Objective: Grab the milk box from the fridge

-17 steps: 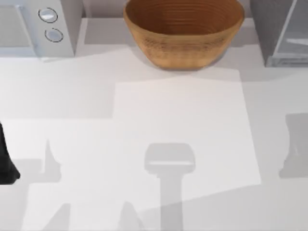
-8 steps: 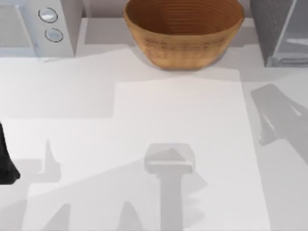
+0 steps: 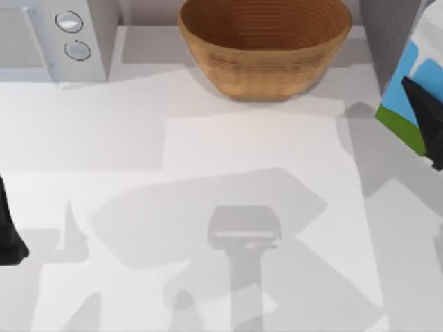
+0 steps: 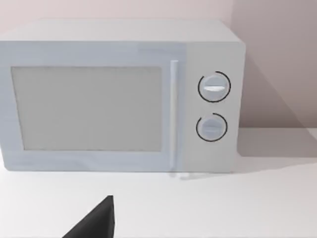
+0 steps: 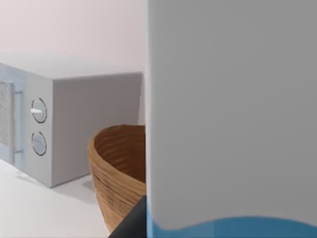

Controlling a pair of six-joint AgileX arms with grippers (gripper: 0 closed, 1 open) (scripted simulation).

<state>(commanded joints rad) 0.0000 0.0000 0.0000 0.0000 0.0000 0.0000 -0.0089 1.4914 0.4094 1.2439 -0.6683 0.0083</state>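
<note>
Wicker bowl [image 3: 264,43] beside fridge [image 3: 387,34] — right gripper [image 3: 428,121] clamps milk box [image 3: 408,97].

The milk box [image 3: 408,97], light blue with a green band, tilts at the bench's right edge before the grey fridge [image 3: 384,34].

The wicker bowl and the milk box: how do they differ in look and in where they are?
The wicker bowl is round, brown and ribbed, while the milk box is flat-sided, with light blue, white and green parts. The bowl rests on the table at the back middle; the milk box is at the top view's right edge, tilted, with the right gripper dark against it. The bowl looks wider than the box.
</note>
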